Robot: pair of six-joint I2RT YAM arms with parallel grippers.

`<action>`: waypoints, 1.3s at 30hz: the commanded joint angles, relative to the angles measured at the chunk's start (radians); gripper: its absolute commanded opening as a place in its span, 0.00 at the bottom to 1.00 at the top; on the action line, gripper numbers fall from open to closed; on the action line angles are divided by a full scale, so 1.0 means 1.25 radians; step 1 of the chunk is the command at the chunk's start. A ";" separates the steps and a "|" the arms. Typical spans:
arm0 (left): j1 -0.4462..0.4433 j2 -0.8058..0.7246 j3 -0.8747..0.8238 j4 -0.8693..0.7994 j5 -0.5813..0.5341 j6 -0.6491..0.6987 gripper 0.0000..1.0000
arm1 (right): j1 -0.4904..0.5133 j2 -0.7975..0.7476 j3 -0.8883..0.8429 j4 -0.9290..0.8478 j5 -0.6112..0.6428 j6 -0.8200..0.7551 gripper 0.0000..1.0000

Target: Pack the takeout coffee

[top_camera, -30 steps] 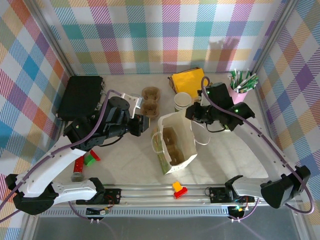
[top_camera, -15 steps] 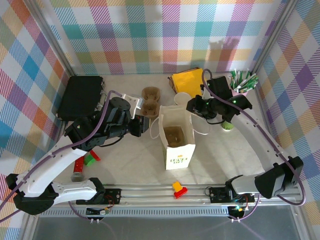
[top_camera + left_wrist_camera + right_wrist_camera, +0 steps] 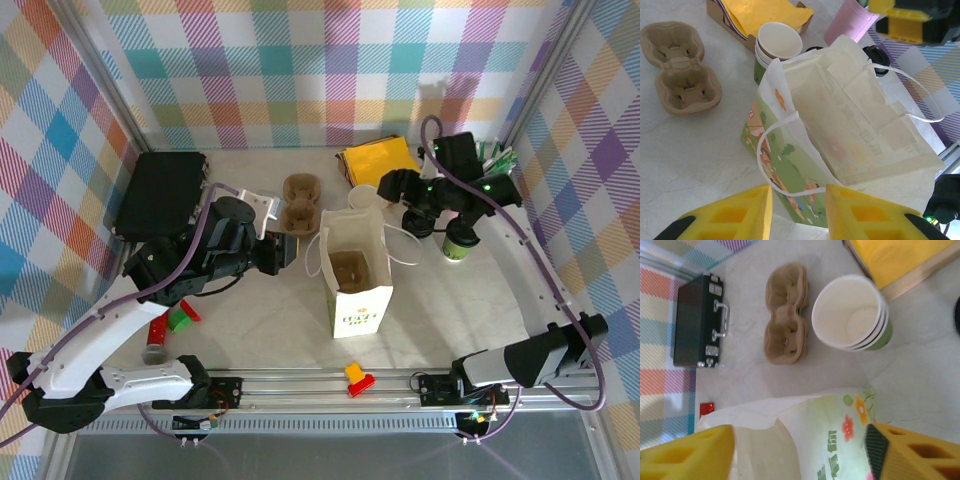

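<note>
Since a second ago the paper bag (image 3: pixel 360 300) has gone from leaning over on its side to standing upright with its mouth open to the ceiling, and the right fingers (image 3: pixel 397 188) have spread wide and drawn back toward the rear right corner. They now hold nothing; the right wrist view shows the bag's rim lying between them, untouched. The left fingers (image 3: pixel 284 256) sit just left of the bag, parted with a clear gap. In the left wrist view the thin white handle (image 3: pixel 771 165) loops into that gap without being pinched. The takeout coffee (image 3: pixel 460 240) stands upright on the desk (image 3: pixel 250 320) to the right of the bag, apart from it and just beside the right forearm, black lid on. A stack of lidless cups (image 3: pixel 362 198) sits just behind the bag's back edge, with the brown cup carrier (image 3: pixel 298 203) to its left and a box of yellow napkins (image 3: pixel 375 160) behind. Bare desk lies in front of the bag and black lids lie between bag and coffee. The left arm reaches in bent from the near left, past the black case (image 3: pixel 160 192); the right arm arches high along the right wall.
</note>
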 commanded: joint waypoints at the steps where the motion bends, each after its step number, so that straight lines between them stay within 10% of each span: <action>1: 0.000 -0.013 -0.014 0.008 -0.001 -0.001 0.36 | -0.018 -0.057 0.057 -0.094 0.108 -0.113 0.82; 7: 0.001 -0.022 -0.047 0.035 0.002 0.000 0.41 | -0.093 -0.084 0.036 -0.177 0.283 -0.178 1.00; 17: 0.001 -0.034 -0.124 0.083 -0.047 0.013 0.48 | -0.289 -0.063 -0.091 -0.123 0.160 -0.274 0.99; 39: 0.006 -0.244 -0.428 0.223 -0.504 0.064 0.86 | -0.360 0.048 -0.198 -0.011 0.103 -0.336 0.99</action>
